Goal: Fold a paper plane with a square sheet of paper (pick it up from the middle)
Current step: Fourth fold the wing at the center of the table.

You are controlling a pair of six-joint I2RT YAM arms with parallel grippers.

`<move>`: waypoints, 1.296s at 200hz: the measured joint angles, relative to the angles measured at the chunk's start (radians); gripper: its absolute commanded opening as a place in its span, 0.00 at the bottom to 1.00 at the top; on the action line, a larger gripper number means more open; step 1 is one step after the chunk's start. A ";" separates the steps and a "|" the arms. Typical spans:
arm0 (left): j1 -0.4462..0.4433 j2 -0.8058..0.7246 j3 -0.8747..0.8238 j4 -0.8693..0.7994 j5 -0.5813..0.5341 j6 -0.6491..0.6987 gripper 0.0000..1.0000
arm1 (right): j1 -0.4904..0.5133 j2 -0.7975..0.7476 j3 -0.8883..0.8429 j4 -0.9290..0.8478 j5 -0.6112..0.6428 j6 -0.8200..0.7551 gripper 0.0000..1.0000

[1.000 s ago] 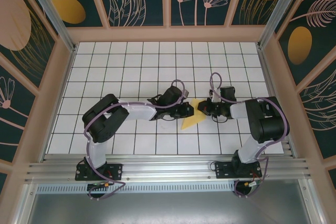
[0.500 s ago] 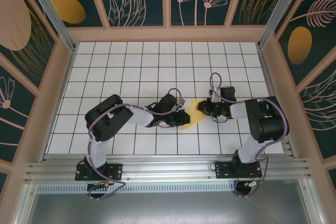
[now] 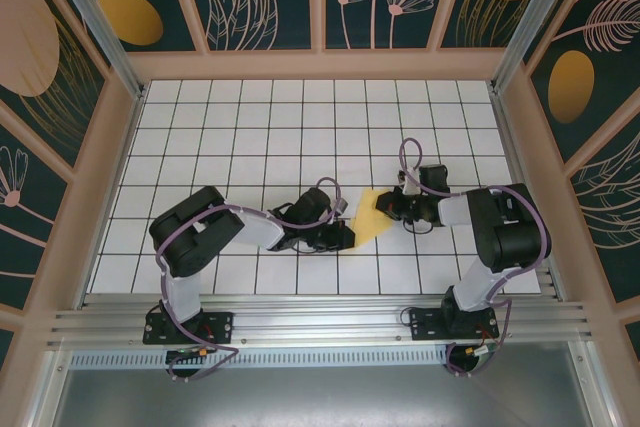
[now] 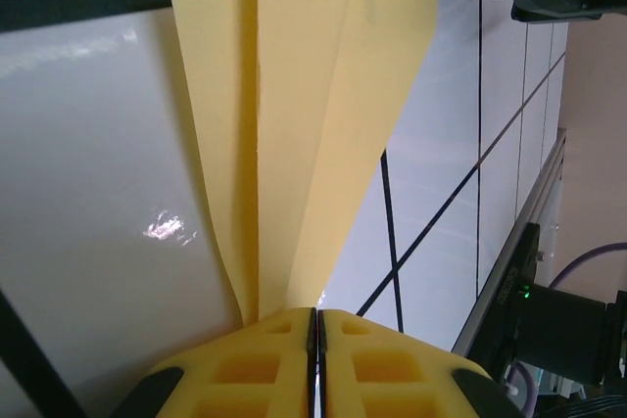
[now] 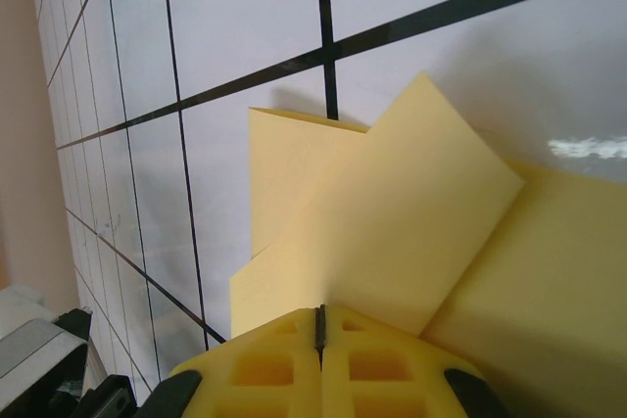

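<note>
Top view: paper (image 3: 368,219) mid-worktop (image 3: 250,127), a yellow wedge spanning from my left pincer (image 3: 345,237) to my right pincer (image 3: 384,205). Wrist views add detail: overlapping folded layers, a long centre crease, the right pincer pinched tight and the left slightly open at the paper's opposite ends.

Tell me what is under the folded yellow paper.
The white grid table lies under the folded yellow paper; tiles and black lines run out from its edges. The patch directly beneath is covered, so nothing there can be checked.
</note>
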 measured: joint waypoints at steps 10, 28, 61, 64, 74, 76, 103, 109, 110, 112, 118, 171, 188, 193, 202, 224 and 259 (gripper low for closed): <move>-0.002 -0.004 -0.005 0.000 0.000 0.004 0.12 | 0.000 0.000 0.000 0.000 0.000 0.000 0.06; -0.011 -0.013 -0.018 -0.001 -0.002 0.019 0.12 | 0.000 0.000 0.000 0.000 0.000 0.000 0.06; -0.031 -0.027 -0.023 -0.033 -0.002 0.065 0.09 | 0.000 0.002 0.002 0.000 -0.003 0.000 0.07; -0.031 -0.028 -0.023 -0.035 -0.003 0.068 0.09 | 0.000 0.002 0.002 0.000 -0.004 0.000 0.07; -0.035 -0.035 -0.024 -0.051 -0.005 0.077 0.08 | 0.000 0.002 0.003 -0.001 -0.006 -0.002 0.08; -0.037 -0.038 -0.024 -0.056 -0.005 0.079 0.09 | 0.000 0.002 0.003 -0.001 -0.007 -0.002 0.08; -0.061 -0.095 -0.050 -0.140 -0.018 0.084 0.09 | 0.006 0.010 0.021 -0.018 -0.014 -0.029 0.10; -0.066 -0.114 -0.057 -0.162 -0.029 0.084 0.09 | 0.011 0.016 0.032 -0.027 -0.016 -0.040 0.10; -0.067 -0.118 -0.058 -0.165 -0.029 0.084 0.09 | 0.011 0.017 0.034 -0.028 -0.016 -0.041 0.10; -0.068 -0.127 -0.060 -0.172 -0.033 0.084 0.10 | 0.014 0.019 0.039 -0.031 -0.016 -0.047 0.10; -0.071 -0.151 -0.066 -0.187 -0.048 0.083 0.10 | 0.022 0.027 0.052 -0.039 -0.016 -0.058 0.10; 0.011 -0.457 -0.155 -0.243 -0.293 0.021 0.19 | 0.144 0.140 0.231 -0.137 -0.016 -0.177 0.12; 0.058 -0.542 -0.211 -0.262 -0.378 -0.016 0.23 | 0.175 0.159 0.272 -0.169 -0.017 -0.207 0.13; 0.069 -0.559 -0.222 -0.268 -0.396 -0.020 0.23 | 0.184 0.162 0.283 -0.182 -0.016 -0.214 0.14; 0.082 -0.579 -0.234 -0.278 -0.422 -0.031 0.24 | 0.201 0.164 0.303 -0.212 -0.012 -0.229 0.15; 0.092 -0.575 -0.227 -0.286 -0.444 -0.029 0.27 | 0.225 0.133 0.325 -0.265 0.019 -0.230 0.19; 0.092 -0.435 -0.101 -0.288 -0.424 -0.009 0.28 | 0.193 -0.048 0.288 -0.296 0.129 -0.174 0.29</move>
